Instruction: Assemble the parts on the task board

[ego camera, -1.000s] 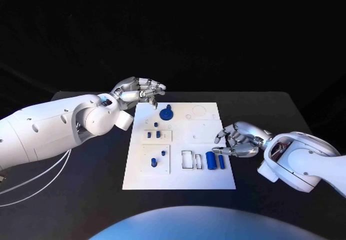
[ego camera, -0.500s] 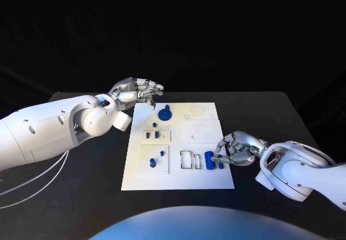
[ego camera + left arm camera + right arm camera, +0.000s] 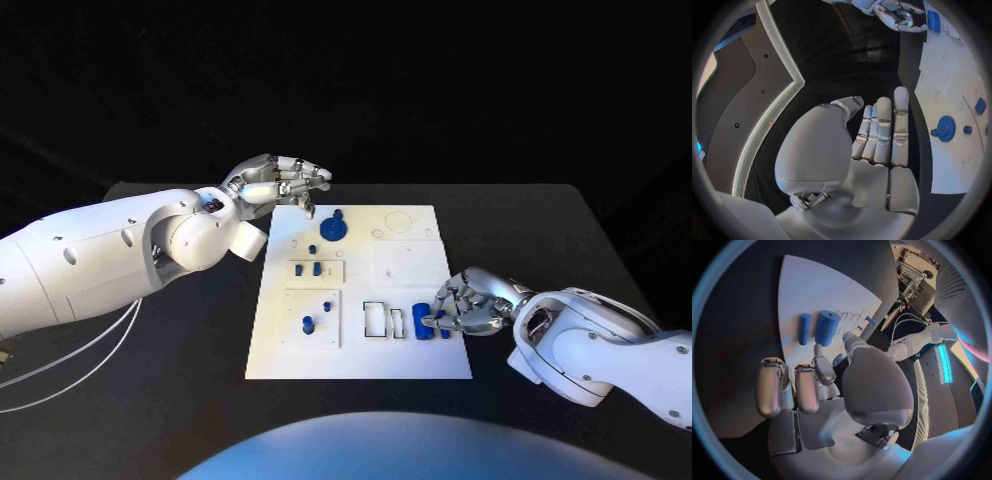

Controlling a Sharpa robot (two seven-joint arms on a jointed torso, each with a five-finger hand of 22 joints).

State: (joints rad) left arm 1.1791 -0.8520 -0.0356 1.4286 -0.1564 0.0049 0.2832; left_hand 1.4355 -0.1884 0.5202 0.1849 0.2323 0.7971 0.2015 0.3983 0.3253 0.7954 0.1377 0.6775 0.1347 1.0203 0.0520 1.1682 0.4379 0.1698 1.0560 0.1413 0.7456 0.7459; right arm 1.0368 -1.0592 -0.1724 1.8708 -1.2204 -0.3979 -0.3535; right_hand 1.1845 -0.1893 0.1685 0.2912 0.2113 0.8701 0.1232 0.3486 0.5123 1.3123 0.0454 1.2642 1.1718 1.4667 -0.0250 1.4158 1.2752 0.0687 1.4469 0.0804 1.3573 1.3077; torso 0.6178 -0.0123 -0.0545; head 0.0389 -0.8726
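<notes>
**Right hand over the 2 blue cylinders, left hand waiting at the far edge**

Black worktop [image 3: 548,215] carries the white task board [image 3: 411,265] at centre. Left arm [image 3: 101,260] parks its left hand [image 3: 274,180] off the board's far-left corner, fingers loosely apart, holding nothing, probably kept clear. Right hand [image 3: 464,305] hovers at the board's near-right edge, fingers curled and spread over the thick cylinder [image 3: 826,327] and thin cylinder [image 3: 803,328]; no grip visible, likely lining up a pick. Blue disc [image 3: 333,229] sits at the far end, small pegs [image 3: 304,268] mid-board, already seated by the look.
</notes>
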